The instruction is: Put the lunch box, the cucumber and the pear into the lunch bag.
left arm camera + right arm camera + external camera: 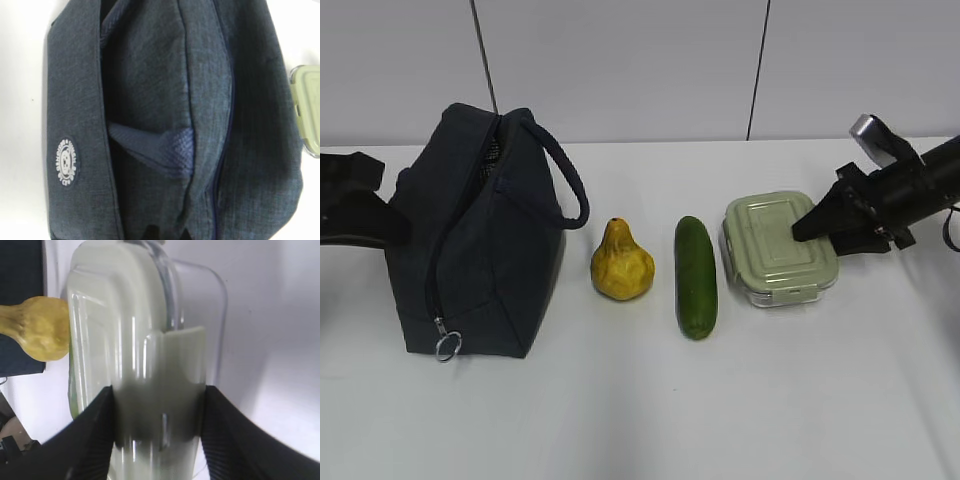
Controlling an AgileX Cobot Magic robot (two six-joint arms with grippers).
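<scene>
Exterior view is showing right fingers (820, 225) clamping the lunch box (775, 250) at frame right; cucumber (696, 277) and pear (622, 262) lying between it and the lunch bag (480, 240); left fingers pressed together at frame left.

White bench (640, 420) carrying four things in a row.

From left to right on the bench: the dark navy lunch bag (480, 250), standing with its ring pull low at the front; the yellow pear (622, 262), upright just beside it; the dark green cucumber (696, 277), lying lengthwise; and the lunch box (770, 250) with its sage-green lid, near the cucumber.
</scene>
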